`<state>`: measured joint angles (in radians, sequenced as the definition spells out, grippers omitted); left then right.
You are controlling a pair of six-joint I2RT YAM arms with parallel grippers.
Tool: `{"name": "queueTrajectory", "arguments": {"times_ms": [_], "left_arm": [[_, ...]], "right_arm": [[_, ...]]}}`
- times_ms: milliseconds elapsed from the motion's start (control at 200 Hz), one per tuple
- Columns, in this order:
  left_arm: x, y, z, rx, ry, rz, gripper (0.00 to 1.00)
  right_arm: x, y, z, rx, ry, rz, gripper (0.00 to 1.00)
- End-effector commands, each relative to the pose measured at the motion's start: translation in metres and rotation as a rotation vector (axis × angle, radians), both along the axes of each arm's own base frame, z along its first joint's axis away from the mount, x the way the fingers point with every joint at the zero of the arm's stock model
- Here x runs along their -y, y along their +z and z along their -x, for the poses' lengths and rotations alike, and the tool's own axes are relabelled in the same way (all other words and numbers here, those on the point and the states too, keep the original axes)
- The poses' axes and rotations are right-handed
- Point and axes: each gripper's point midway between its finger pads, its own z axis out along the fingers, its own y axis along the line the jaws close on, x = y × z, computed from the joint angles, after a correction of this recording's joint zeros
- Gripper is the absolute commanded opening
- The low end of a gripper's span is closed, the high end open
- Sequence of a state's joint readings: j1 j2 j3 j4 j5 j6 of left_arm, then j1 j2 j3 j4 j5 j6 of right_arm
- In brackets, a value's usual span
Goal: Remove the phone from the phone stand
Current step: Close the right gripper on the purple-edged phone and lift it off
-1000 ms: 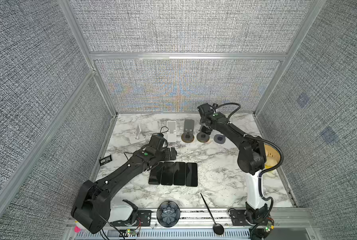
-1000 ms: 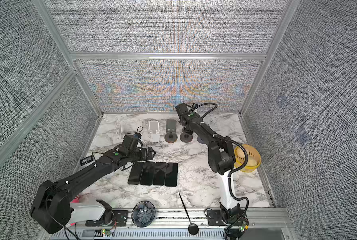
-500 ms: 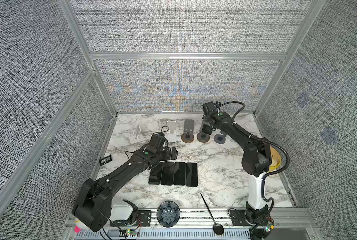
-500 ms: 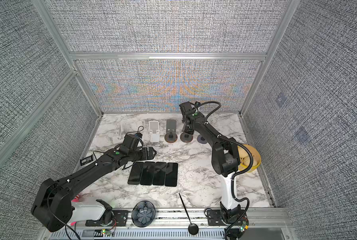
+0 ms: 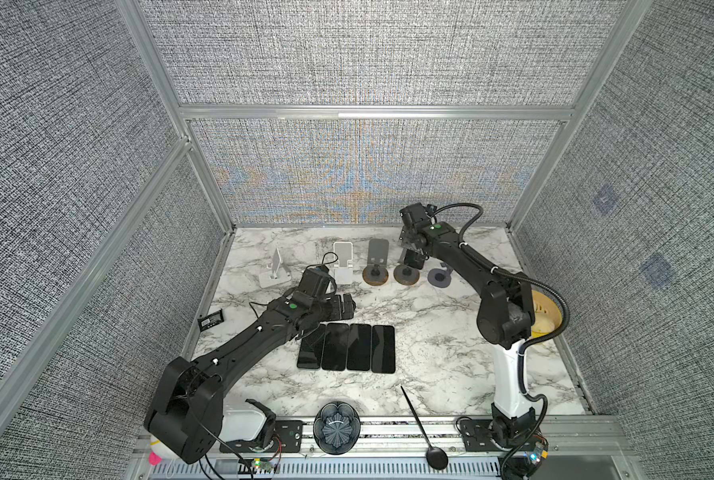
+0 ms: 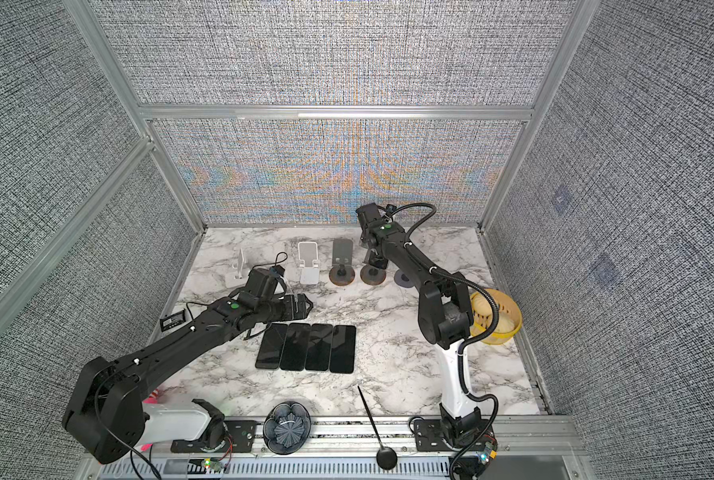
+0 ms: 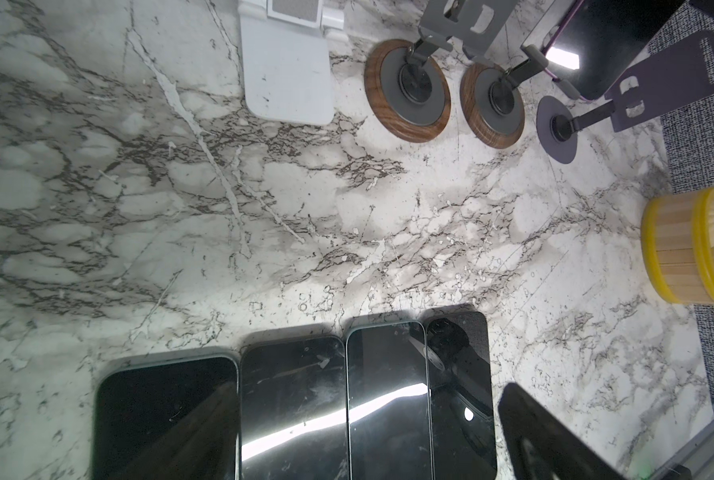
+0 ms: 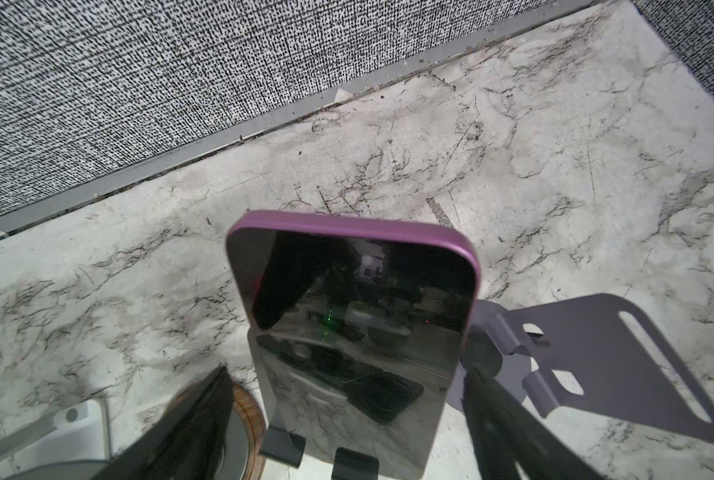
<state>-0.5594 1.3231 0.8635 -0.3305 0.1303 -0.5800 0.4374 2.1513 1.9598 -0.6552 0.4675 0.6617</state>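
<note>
Approach looks to be the step in hand: the right gripper [image 8: 347,374] hangs at the back of the bench [image 5: 430,332] with its jaws wide apart, one to each side of the phone [image 8: 353,291] and closed on nothing. The phone stands nearly upright on the phone stand [image 7: 492,106], its foot caught in the two small lips at the front of the cradle.

The left gripper [image 5: 349,306] hovers over a row of four phones [image 5: 347,347] lying flat mid-bench; its jaws are spread to their widest and empty.

As I judge it, the next move calls for the right jaws to settle level with the phone's long edges and close squarely on them. They should then lift it up and clear of the lips before drawing it forward; a sideways pull might drag or tip the stand.

In both top views the right wrist hides most of the phone, though the whole bench and both arms are plain. The right wrist view shows the purple rim, the lips under the foot, and a dark finger [image 8: 189,424] with bare marble between it and the phone's edge; on the far side I cannot tell whether the jaw touches. It also shows the purple stand [image 8: 621,365] just beside, empty. The left wrist view shows the phone at an angle, carried on an arm leaning off a wood-rimmed round base.
</note>
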Motion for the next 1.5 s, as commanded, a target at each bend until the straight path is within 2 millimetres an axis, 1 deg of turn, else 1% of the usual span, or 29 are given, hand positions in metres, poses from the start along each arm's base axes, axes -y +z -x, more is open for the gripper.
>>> {"name": "queueTrajectory", "arguments": {"times_ms": [0, 235, 365, 545, 885, 1170, 1370, 1496], "left_arm": [[-0.002, 0.004, -0.003, 0.026, 0.005, 0.000, 0.98], [-0.004, 0.004, -0.003, 0.033, 0.009, -0.010, 0.98], [-0.004, 0.003, -0.003, 0.033, 0.008, -0.012, 0.98], [-0.004, 0.003, -0.003, 0.031, 0.008, -0.012, 0.98], [-0.003, 0.002, -0.004, 0.029, 0.009, -0.008, 0.98], [-0.003, 0.004, -0.004, 0.031, 0.009, -0.003, 0.98], [-0.001, 0.005, -0.003, 0.028, 0.005, 0.005, 0.98], [0.001, 0.006, -0.003, 0.027, 0.003, 0.015, 0.98]], "right_arm": [[0.003, -0.006, 0.000, -0.023, -0.022, 0.015, 0.88], [0.006, -0.017, -0.001, -0.040, -0.043, 0.041, 0.88], [0.009, -0.019, -0.001, -0.045, -0.054, 0.051, 0.87], [0.008, -0.022, -0.002, -0.046, -0.057, 0.052, 0.86], [0.009, -0.017, 0.003, -0.035, -0.056, 0.048, 0.77], [0.008, -0.007, 0.006, -0.022, -0.043, 0.042, 0.71], [0.009, -0.001, 0.013, -0.016, -0.039, 0.027, 0.71], [0.009, -0.003, 0.013, -0.016, -0.030, 0.021, 0.71]]}}
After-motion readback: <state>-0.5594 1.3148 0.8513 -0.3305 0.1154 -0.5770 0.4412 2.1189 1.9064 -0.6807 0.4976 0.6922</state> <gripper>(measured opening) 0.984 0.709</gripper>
